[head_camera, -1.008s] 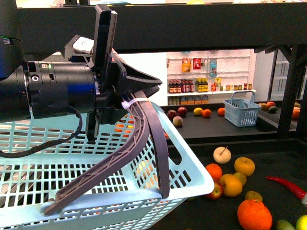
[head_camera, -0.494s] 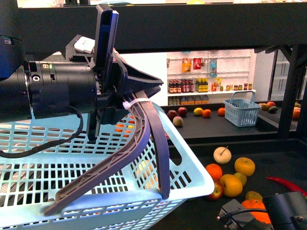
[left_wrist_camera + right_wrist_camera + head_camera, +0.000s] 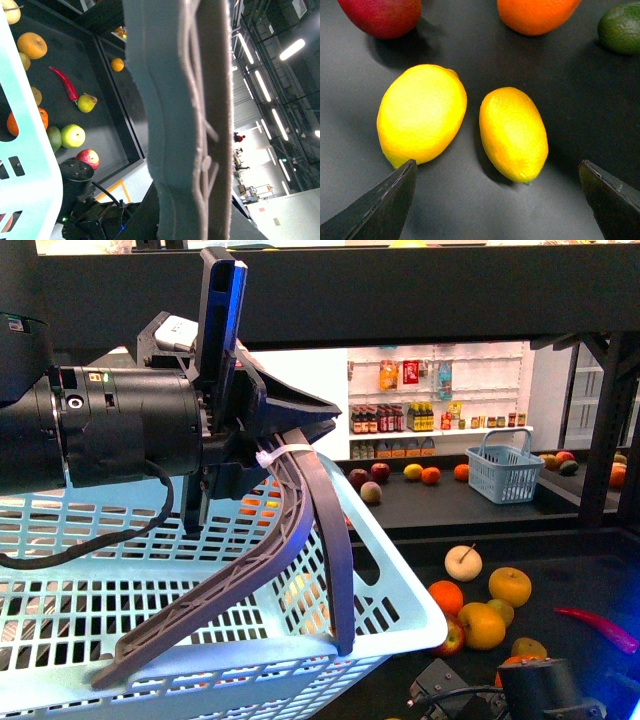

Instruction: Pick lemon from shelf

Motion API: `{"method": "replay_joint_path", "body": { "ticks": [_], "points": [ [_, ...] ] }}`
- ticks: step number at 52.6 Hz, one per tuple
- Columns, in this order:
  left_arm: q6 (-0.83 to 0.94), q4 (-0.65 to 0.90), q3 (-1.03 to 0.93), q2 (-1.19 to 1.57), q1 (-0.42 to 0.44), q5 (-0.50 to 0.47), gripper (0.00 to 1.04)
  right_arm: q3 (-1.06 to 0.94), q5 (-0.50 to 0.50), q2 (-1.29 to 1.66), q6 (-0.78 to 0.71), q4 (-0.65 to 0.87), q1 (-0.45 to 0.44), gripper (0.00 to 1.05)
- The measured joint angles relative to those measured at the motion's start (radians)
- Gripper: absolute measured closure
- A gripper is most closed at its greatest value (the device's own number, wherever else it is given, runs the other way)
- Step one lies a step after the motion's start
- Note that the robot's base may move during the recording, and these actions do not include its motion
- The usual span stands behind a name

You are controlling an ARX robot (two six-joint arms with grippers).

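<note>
Fingertips of the right pincer (image 3: 497, 200) stand wide apart above two lemons (image 3: 422, 114) on the shelf (image 3: 365, 130) — left pincer (image 3: 215, 640) clamps a basket (image 3: 400, 610).

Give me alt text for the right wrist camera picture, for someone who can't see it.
Two yellow oval lemons lie side by side, not touching, on a dark shelf tray, the brighter lemon beside a more orange-tinted lemon. The open right gripper shows as two dark fingertips at the frame corners. Beyond lie a red fruit, an orange and a green fruit.

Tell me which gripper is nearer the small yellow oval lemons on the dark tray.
Right. The right gripper hangs open over the lemons; the left gripper holds the pale blue basket.
</note>
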Motion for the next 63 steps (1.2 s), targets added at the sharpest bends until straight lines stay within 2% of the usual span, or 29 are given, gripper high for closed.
{"method": "replay_joint_path", "body": {
  "ticks": [32,40,63],
  "points": [
    [0.000,0.000,0.000,0.000,0.000,0.000,0.97,0.254,-0.003,0.183,-0.042,-0.030,0.005,0.07],
    [0.000,0.000,0.000,0.000,0.000,0.000,0.97,0.374,0.031,0.265,-0.042,-0.070,0.006,0.07],
    [0.000,0.000,0.000,0.000,0.000,0.000,0.97,0.478,0.021,0.298,-0.040,-0.152,0.008,0.07]
  ]
}}
